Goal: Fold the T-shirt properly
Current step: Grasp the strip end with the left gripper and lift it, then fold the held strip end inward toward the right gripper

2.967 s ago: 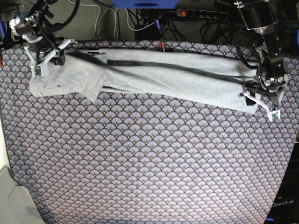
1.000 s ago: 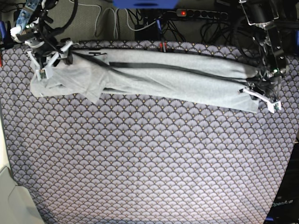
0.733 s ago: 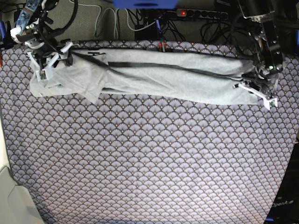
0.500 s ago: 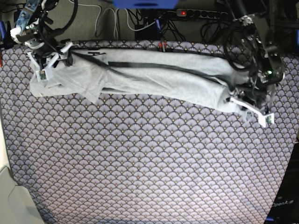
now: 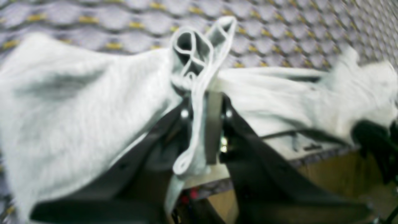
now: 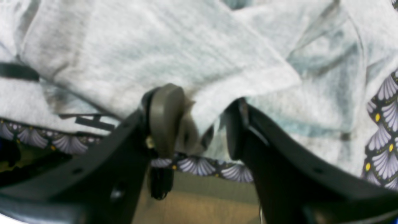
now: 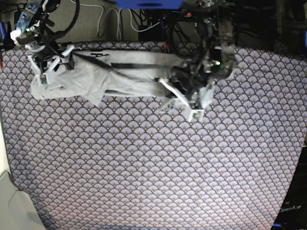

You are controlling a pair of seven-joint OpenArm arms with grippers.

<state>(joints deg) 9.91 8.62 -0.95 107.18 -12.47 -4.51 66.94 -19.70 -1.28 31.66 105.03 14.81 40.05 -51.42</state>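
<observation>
The light grey T-shirt [image 7: 120, 79] lies bunched in a long strip across the back of the table. Its black lettering [image 7: 97, 55] shows near the left end. My left gripper [image 7: 192, 103] is over the middle of the table, shut on the shirt's right end. In the left wrist view its black fingertips [image 5: 186, 46] pinch a fold of the shirt [image 5: 77, 118]. My right gripper [image 7: 48, 64] sits on the shirt's left end. In the right wrist view its jaws stand apart, with a loose fold of the shirt [image 6: 202, 62] draped over and between them.
The purple-grey fan-scale cloth [image 7: 144, 167] covers the whole table. A power strip and tangled cables [image 7: 206, 14] run behind the back edge. A pale object [image 7: 9, 201] sits at the bottom left corner.
My left gripper has carried the shirt's right end from the table's right side leftward to the middle, so the strip is much shorter. The right gripper has barely moved.
</observation>
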